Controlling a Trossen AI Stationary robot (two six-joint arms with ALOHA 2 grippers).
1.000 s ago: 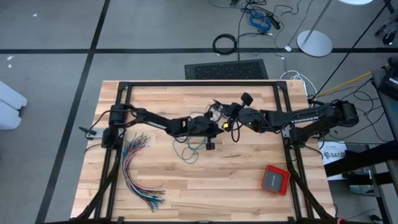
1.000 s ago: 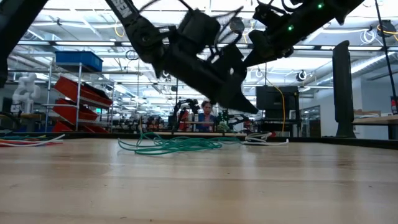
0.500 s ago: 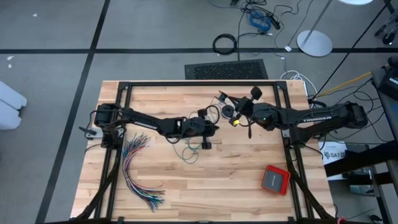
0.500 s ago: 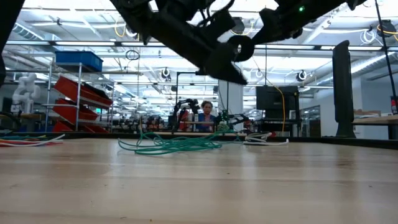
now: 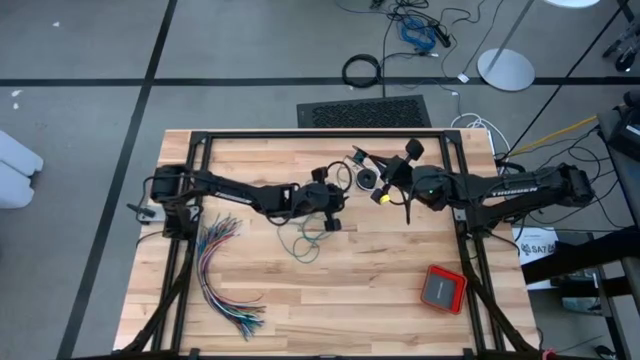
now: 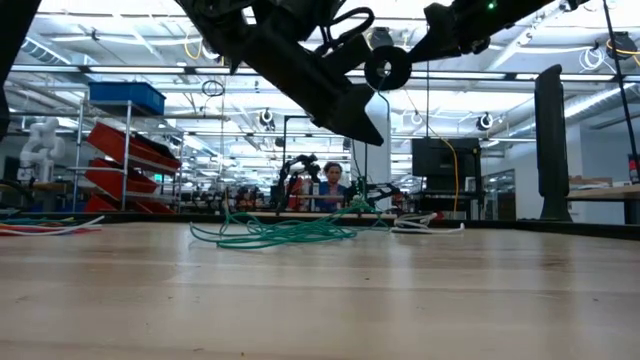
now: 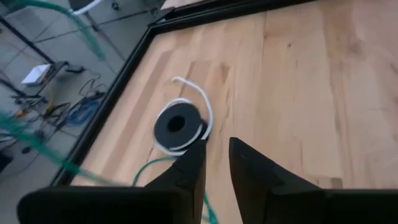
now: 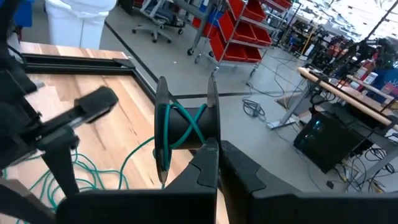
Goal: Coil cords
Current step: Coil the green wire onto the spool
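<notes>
lying loose across the middle of the wooden table [image 5: 380, 270], the teal-green cord [image 6: 275, 231] forms a flat tangle of loops on the planks, seen low and near in the level view and as a thin loop [image 5: 300, 243] from above. just over it the left gripper [image 7: 214, 163] hangs above the boards with its two dark fingers a narrow gap apart and nothing between them. beyond those fingers a black spool [image 7: 177, 124] lies flat on the table, ringed by a white cord end [image 7: 200, 102], with a strand of the teal cord leading off from it. farther across, the right gripper [image 8: 216, 155] is raised off the table, its fingers pressed together on a black reel [image 8: 186, 127] wound with turns of the teal cord. at the table's left edge lies a fanned bundle of coloured wires [image 5: 222, 272], and at its right a red box [image 5: 442, 288]. far behind, a person [image 6: 331, 188] sits in the workshop.
</notes>
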